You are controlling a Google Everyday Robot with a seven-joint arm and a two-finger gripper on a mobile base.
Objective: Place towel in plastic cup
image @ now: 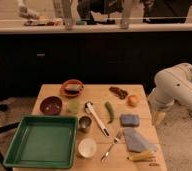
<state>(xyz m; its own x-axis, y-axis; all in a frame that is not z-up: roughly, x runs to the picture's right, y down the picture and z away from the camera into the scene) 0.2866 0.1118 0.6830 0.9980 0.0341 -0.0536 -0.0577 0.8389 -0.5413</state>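
Observation:
The towel, a thin flat grey-blue cloth, lies near the table's right front corner. The plastic cup, small and pale green, stands left of the table's middle, beside a red bowl. My white arm comes in from the right and bends down past the table's right edge. The gripper hangs there, off the table, to the right of the towel and further back, and far from the cup. Nothing shows in it.
A blue pad lies just behind the towel. A metal cup, a white cup, a green tray, a red bowl, an orange dish, a white utensil, a fork and an orange share the table.

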